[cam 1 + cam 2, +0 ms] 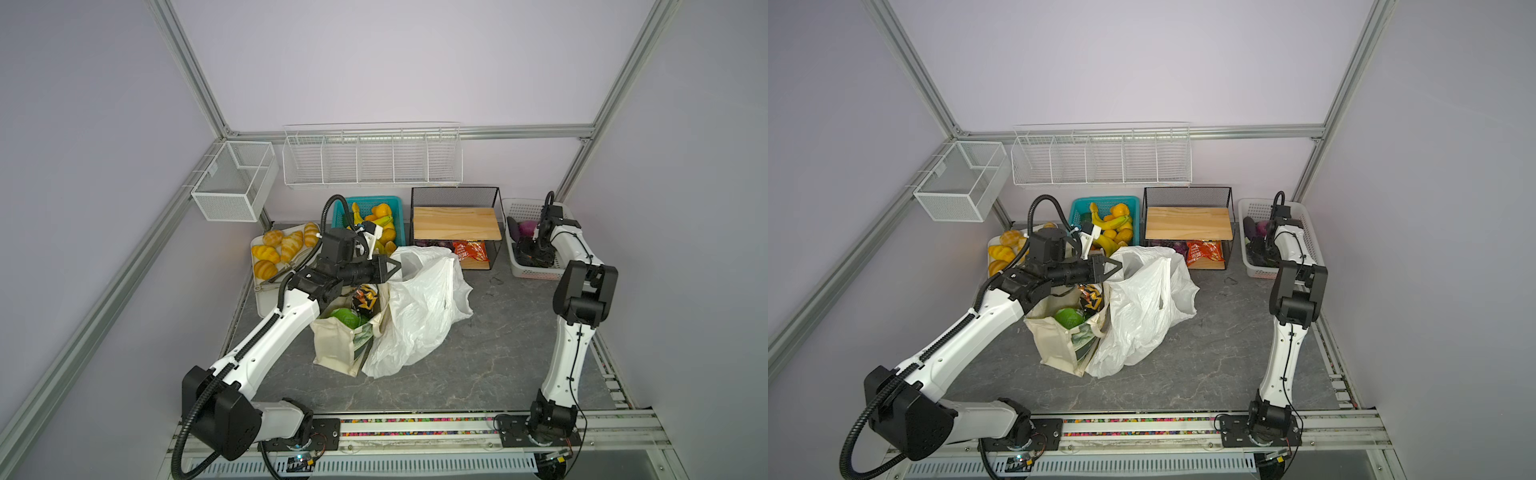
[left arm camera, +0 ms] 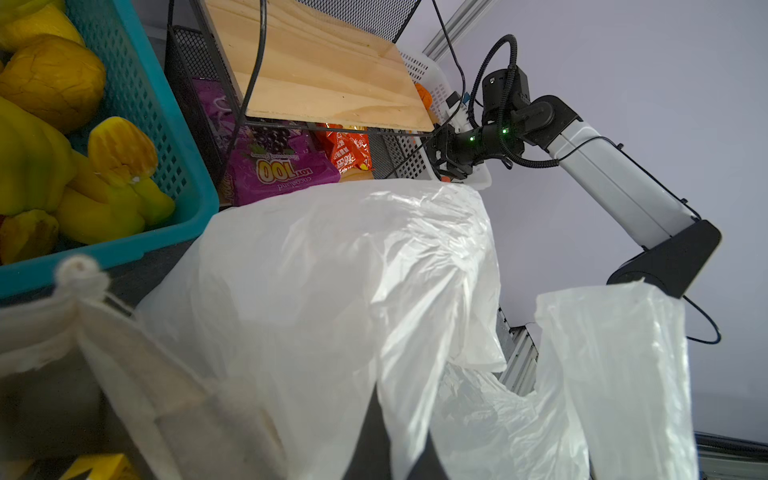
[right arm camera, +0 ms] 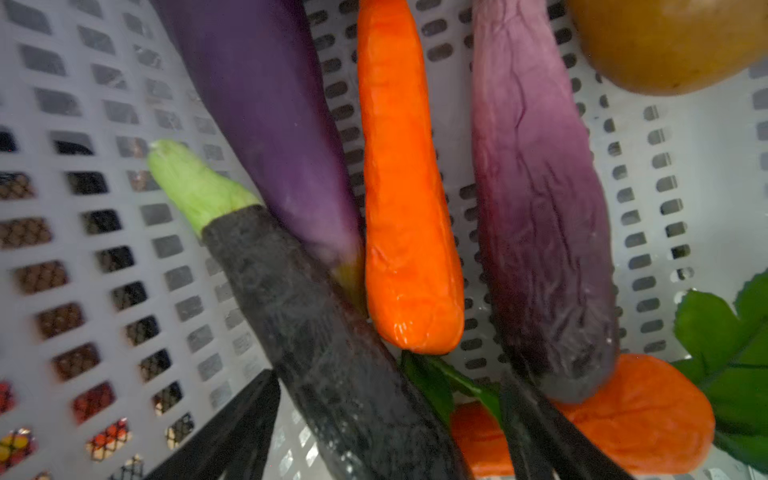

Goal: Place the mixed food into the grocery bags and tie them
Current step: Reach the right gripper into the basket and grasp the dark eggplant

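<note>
A cream canvas tote (image 1: 336, 345) stands mid-table with a black-and-yellow snack bag (image 1: 365, 300) and a round green item inside it. Against its right side leans the white plastic carrier bag (image 1: 419, 307). My left gripper (image 1: 397, 268) is shut on that bag's upper edge; the wrist view shows the film (image 2: 332, 270) pinched at the jaws. My right gripper (image 3: 386, 436) is open down in the white basket (image 3: 83, 208), its fingers either side of a dark eggplant (image 3: 332, 353). An orange-red carrot lies just beyond one finger, partly under a purple eggplant (image 3: 540, 208).
The white basket (image 1: 515, 266) also holds another carrot (image 3: 407, 208) and green leaves (image 3: 727, 332). A teal basket (image 1: 399, 203) of yellow fruit, a tray (image 1: 259, 299) of bread rolls and a black wire shelf (image 1: 455, 222) with snack packets line the back. Wire baskets hang on the walls.
</note>
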`<state>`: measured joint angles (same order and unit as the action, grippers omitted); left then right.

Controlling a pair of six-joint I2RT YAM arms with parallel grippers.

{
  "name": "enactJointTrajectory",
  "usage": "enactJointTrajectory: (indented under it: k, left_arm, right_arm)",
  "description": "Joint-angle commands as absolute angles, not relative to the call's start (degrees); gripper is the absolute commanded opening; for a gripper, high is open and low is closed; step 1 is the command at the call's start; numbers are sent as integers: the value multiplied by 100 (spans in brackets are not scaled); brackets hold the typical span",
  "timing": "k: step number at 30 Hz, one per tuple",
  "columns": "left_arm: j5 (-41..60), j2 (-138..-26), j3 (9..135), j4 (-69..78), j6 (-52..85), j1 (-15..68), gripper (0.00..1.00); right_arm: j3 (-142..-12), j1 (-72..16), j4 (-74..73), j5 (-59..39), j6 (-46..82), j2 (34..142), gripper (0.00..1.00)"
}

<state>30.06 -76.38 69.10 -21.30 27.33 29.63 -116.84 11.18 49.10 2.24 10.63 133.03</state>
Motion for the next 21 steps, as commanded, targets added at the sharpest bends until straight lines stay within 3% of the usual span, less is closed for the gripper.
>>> enactJointTrajectory:
  k: [1, 8, 16, 21]
  left_arm:
    - [3006, -7521, 6873, -2101, 2638, 2937, 0]
    - [3003, -7522, 6873, -2106, 2643, 2936, 0]
    - [3006, -7506, 6872, -2094, 2637, 2940, 0]
    - [3015, -7515, 6873, -2099, 2637, 2938, 0]
  right_arm:
    - [-11860, 1145, 5054, 521, 930, 13419, 83]
    - [-11989, 1109, 5283, 738, 840, 13501, 80]
    - [-12208, 1062, 5369, 509, 696, 13814, 86]
    - [-12433, 1040, 5407, 267, 487, 13997, 80]
